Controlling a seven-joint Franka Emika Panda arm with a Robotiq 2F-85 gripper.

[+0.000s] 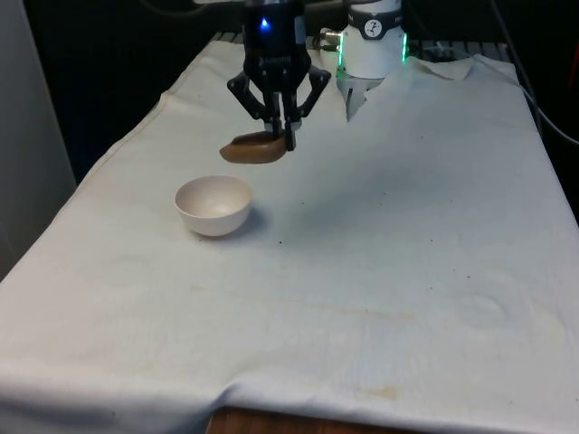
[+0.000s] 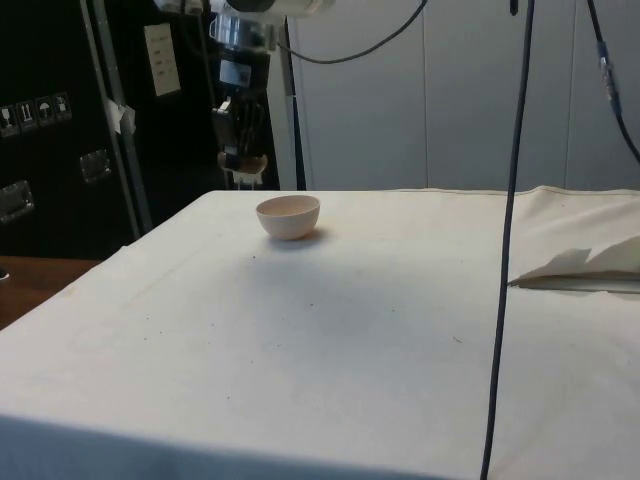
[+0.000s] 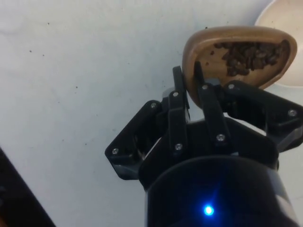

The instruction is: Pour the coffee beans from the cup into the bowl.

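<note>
Above the white cloth (image 1: pixel 380 271), the gripper (image 1: pixel 280 136) is clamped on the brown cup's (image 1: pixel 253 149) rim, beans (image 3: pixel 248 56) inside, the white bowl (image 1: pixel 213 205) just beside it, lower left.

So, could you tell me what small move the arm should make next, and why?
Probably shift the cup a little further over the bowl before tipping: the pincer holds it by the rim, beans still inside, short of the bowl's middle.

A brown cup (image 1: pixel 254 148) of dark beans (image 3: pixel 251 56), a cream-white bowl (image 1: pixel 213 205), a white cloth (image 1: pixel 380 244).
</note>
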